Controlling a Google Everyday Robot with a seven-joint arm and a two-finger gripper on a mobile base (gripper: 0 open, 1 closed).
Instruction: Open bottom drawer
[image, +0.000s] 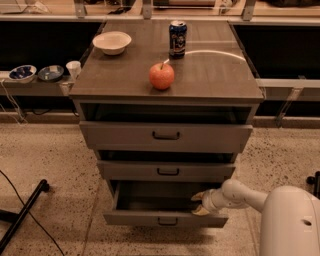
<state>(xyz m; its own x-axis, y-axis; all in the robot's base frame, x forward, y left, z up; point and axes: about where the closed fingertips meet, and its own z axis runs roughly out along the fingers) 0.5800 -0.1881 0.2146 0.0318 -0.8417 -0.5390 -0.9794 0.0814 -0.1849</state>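
Note:
The bottom drawer (135, 218) of the grey-brown cabinet is pulled out, its dark inside showing, with a small dark bar handle (167, 221) on its flat front. My gripper (198, 203) reaches from the right on a white arm (240, 196) and sits at the drawer's right side, just behind the top edge of its front. The middle drawer (167, 171) and the top drawer (166, 136) above it also stand slightly out.
On the cabinet top (210, 75) are a red apple (161, 76), a blue can (177, 38) and a white bowl (112, 42). Small bowls and a cup (73, 67) sit on a low shelf at left. A black leg (22, 215) lies on the speckled floor at left.

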